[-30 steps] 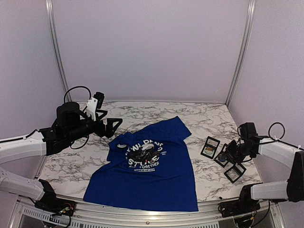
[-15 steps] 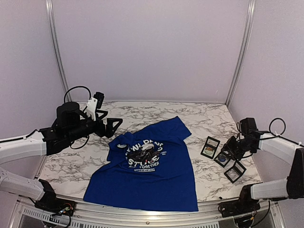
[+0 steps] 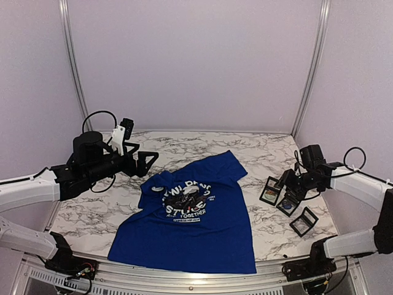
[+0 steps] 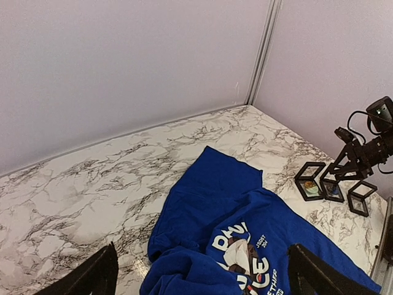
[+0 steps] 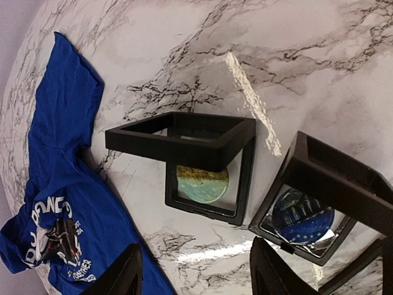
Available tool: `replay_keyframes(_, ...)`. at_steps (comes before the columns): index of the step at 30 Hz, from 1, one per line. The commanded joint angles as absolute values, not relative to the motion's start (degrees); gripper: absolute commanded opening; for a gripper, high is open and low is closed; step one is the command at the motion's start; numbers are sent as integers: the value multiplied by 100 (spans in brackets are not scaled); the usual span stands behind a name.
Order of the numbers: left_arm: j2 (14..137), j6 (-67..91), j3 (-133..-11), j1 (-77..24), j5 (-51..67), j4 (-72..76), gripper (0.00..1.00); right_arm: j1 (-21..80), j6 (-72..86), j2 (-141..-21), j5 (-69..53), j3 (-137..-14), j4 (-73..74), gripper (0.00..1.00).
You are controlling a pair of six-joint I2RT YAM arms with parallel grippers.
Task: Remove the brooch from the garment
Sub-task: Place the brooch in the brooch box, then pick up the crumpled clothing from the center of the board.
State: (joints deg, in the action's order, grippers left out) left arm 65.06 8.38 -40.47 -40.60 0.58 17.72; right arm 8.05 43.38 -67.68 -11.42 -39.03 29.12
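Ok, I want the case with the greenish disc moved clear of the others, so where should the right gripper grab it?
Probably the raised lid of that case: its bar stands clear of the marble table, so it can be pinched across. Come from above on the shirt side, since the blue-disc case crowds the other side.

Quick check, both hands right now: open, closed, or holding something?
Left hand: open, holding nothing.
Right hand: open, holding nothing.
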Motion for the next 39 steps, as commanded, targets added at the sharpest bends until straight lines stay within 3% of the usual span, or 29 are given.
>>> replay_keyframes(1,6547,1011,-4237,-4025,63,1658,99,1224,4164,-6831,-1027,-4304,2634,60)
replay_keyframes(10,6544,1952,-4061,-4025,44,1547,99,2563,3212,-7660,-825,-5165,1714,66)
replay_keyframes(23,5732,3930,-2827,-4025,-957,1530,99,4460,1523,-9389,-770,-6824,584,69)
replay_keyframes(39,5081,5131,-1916,-4034,-1169,1374,99,5771,439,-11595,-412,-9554,1584,69)
